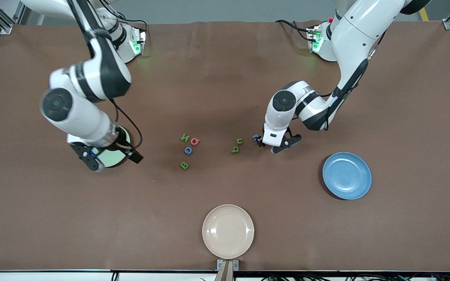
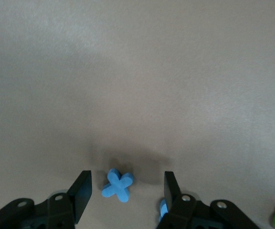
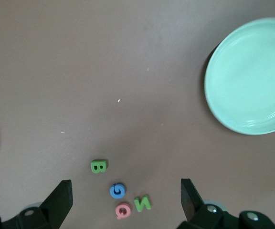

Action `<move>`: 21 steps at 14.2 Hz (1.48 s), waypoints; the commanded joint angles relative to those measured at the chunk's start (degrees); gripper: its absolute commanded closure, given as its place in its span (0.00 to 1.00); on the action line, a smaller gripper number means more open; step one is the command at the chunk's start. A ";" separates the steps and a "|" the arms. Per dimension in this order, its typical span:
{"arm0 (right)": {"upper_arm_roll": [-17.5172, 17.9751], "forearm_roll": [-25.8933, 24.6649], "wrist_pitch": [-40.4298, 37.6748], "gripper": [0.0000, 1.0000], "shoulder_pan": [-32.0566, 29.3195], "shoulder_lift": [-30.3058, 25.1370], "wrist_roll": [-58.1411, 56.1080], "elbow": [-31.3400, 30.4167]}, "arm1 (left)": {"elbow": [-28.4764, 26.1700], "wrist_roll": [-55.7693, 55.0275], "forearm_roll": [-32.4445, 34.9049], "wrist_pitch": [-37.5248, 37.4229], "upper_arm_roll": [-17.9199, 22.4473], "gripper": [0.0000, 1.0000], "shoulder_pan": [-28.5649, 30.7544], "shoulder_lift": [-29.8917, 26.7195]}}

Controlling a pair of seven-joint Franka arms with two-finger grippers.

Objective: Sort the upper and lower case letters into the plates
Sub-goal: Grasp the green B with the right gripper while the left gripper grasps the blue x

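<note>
The blue x (image 2: 117, 185) lies flat on the table (image 1: 225, 78), between the spread fingers (image 2: 81, 193) of the left gripper (image 1: 259, 141); the jaws stand apart on either side of it and touch nothing. The left wrist view shows this gap plainly, while the front view shows only a blue speck at the gripper's tip. That wrist view also catches a second blue piece (image 2: 162, 208) tucked against one finger.

Just beside the gripper, toward the right arm's end, lie two green letters (image 1: 237, 145). Farther that way sits a cluster: green N (image 1: 185, 137), pink letter (image 1: 195, 141), blue letter (image 1: 188, 150), green B (image 1: 184, 165).

The blue plate (image 1: 347, 175) lies toward the left arm's end. The mint plate (image 3: 252, 76) is mostly hidden under the right arm in front, clear in the right wrist view. The right gripper (image 1: 92, 158) moves fast high above the table, jaws released wide. A beige plate (image 1: 228, 231) sits nearest the camera.
</note>
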 commanded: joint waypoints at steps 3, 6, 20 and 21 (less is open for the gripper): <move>-0.43 0.05 3.44 0.00 5.01 10.19 5.43 5.41 | -0.59 -2.67 1.41 1.24 -0.13 0.38 -0.21 0.33; -0.43 -0.13 4.57 0.01 7.21 16.44 6.32 9.12 | -0.59 -3.11 1.50 1.24 -0.13 0.41 -0.13 0.77; -0.43 -0.65 17.15 0.36 10.03 24.81 3.24 8.78 | 1.96 5.38 1.50 -1.05 0.22 1.00 10.58 -8.54; -0.51 -0.57 17.15 0.37 10.03 24.81 3.16 8.78 | 2.30 8.89 1.50 -1.05 0.23 1.00 13.21 -8.55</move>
